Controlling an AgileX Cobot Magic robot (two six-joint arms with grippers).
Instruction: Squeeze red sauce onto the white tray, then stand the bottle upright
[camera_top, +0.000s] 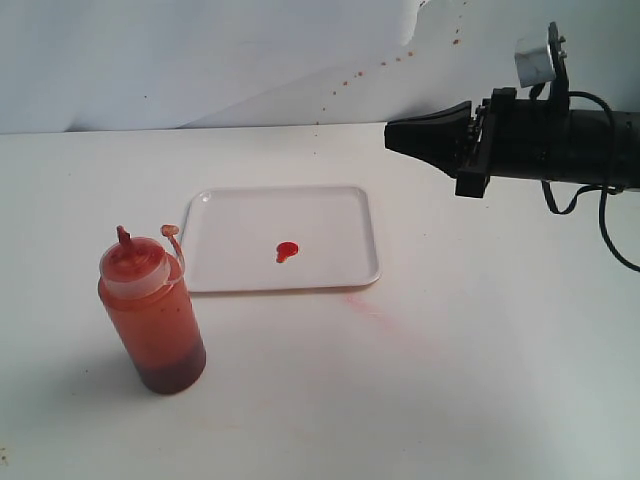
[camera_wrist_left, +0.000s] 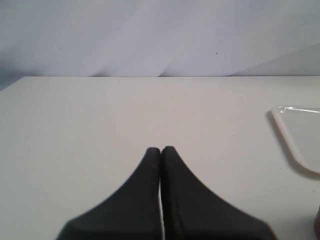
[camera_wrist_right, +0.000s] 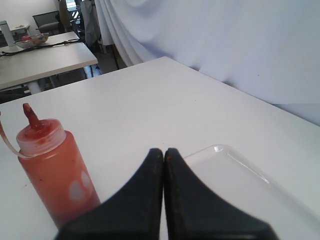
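Exterior looks down; both wrist views glimpse tray (camera_wrist_right: 240, 175).

A white table (camera_top: 480, 380) carries a white tray (camera_top: 335, 215), an upright sauce bottle (camera_top: 155, 310) just beside it — and a faint pink smear (camera_top: 375, 310).

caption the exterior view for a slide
Bottle upright beside white tray holding red sauce; right gripper shut, clear of both.

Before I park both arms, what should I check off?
1. Is the red sauce on the white tray: ok, one small blob near its middle.
2. Is the bottle upright: ok, it stands on the table beside the tray.
3. Is the right claw clear: ok, shut, empty, away from the bottle.
4. Is the left claw clear: ok, shut, empty.
5. Is the cap on: not ok, it hangs by its tether.
6. Is the table clean: not ok, there is a faint pink streak.
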